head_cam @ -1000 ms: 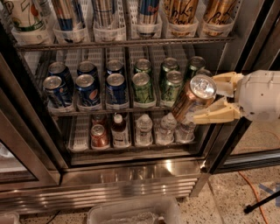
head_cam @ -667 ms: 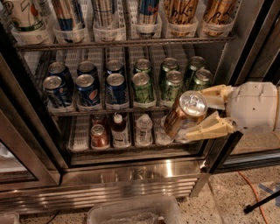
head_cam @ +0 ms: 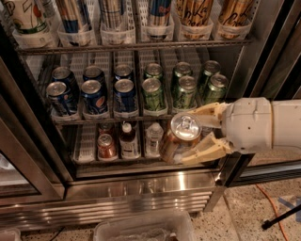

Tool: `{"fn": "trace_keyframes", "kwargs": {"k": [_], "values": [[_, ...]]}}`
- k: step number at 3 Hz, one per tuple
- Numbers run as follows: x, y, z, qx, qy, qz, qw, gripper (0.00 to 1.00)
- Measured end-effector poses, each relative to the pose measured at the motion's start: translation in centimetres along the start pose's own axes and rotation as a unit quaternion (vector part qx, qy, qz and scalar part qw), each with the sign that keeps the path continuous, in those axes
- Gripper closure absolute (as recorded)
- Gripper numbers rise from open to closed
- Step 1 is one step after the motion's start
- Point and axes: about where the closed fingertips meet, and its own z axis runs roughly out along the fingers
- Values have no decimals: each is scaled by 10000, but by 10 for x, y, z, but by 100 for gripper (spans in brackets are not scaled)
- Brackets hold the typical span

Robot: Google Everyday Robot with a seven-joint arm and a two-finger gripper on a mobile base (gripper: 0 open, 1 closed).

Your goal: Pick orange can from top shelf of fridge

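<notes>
The gripper (head_cam: 184, 139) sits low at the right of the open fridge (head_cam: 141, 187), reaching in from a bulky white arm (head_cam: 256, 124) that enters from the right edge. Its two cream fingers (head_cam: 207, 112) are clamped on the orange can (head_cam: 172, 148), one finger above the can and one below it. The can is tilted, with its silver pull-tab lid turned up towards the camera. It hangs in front of the lowest rack, well below the top shelf (head_cam: 141, 47) and clear of every lane tray.

On the top shelf, two more orange-gold cans (head_cam: 195, 13) stand upright in clear plastic trays at the right end (only their lower halves show). Tall blue-and-silver cans (head_cam: 113, 10) fill the lanes to their left.

The middle rack carries short blue cans (head_cam: 94, 94) on the left and short green cans (head_cam: 153, 92) on the right, all upright in rows. Behind the gripped can, the lowest rack holds a red-topped can (head_cam: 106, 146) and small bottles (head_cam: 128, 140) just beside it.

Under the fridge's ribbed steel base, a clear plastic bin (head_cam: 141, 226) rests on the speckled floor (head_cam: 235, 216). An orange cable (head_cam: 273, 203) trails across the floor at the right.
</notes>
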Motion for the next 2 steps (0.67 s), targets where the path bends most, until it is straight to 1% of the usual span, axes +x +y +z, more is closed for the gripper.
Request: {"fn": "trace_keyframes", "kwargs": {"k": [1,2], "values": [[-6,6,14,-228,-28,-104,9997,100],[-6,7,15,-243,-30,-111,9996,100]]}}
